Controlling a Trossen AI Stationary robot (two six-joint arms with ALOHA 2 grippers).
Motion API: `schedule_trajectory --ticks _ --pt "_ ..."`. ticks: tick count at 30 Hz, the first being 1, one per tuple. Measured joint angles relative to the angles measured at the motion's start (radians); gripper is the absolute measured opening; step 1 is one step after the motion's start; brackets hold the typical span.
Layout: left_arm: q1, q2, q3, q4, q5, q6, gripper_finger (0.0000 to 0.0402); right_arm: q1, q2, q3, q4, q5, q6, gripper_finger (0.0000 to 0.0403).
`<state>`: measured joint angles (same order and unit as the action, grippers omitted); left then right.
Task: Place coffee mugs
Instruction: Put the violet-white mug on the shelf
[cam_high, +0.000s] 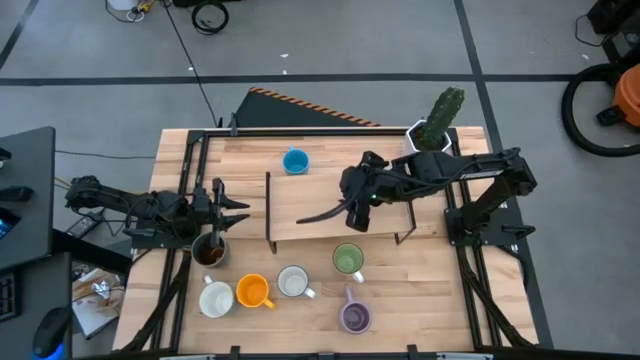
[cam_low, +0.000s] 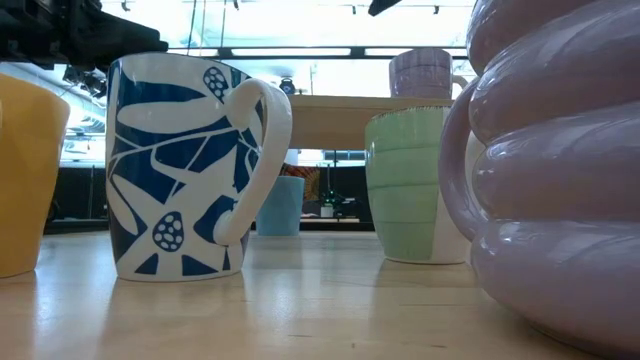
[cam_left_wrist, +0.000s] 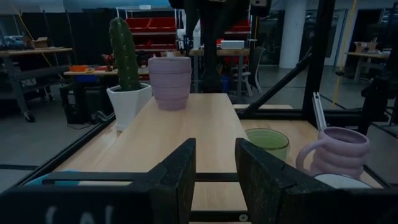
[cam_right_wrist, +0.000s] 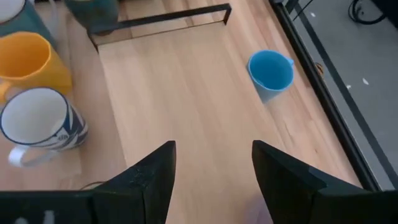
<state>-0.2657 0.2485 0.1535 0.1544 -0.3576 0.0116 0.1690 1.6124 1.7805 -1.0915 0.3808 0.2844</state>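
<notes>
Nearest the green mug (cam_high: 348, 260), on the table (cam_high: 430, 300) just front of the shelf (cam_high: 310, 195): right gripper (cam_right_wrist: 212, 158), fingers (cam_right_wrist: 149, 180) parted and empty above that shelf; left gripper (cam_left_wrist: 214, 162) half-parted, empty, beside the brown mug (cam_high: 210, 252).

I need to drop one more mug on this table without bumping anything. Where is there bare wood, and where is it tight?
The raised shelf is bare between its left rail and the right end effector. The back strip is open left of the blue mug. The front right corner, right of the purple mug, is free. It is crowded at the front, from the brown mug to the green mug.
</notes>
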Motion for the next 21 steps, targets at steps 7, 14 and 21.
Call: schedule_trajectory --ticks 7,14,21 --pt "0.000 0.000 0.000 0.001 0.000 -0.001 0.0118 0.022 0.005 -0.001 -0.023 0.046 0.009 0.0217" --pt "0.000 0.000 0.000 0.002 0.001 -0.008 0.0118 0.022 0.006 -0.055 -0.026 0.051 0.053 0.0228" --pt "0.000 0.000 0.000 0.003 0.000 -0.008 0.0118 0.022 0.006 -0.053 -0.029 0.050 0.030 0.0267"
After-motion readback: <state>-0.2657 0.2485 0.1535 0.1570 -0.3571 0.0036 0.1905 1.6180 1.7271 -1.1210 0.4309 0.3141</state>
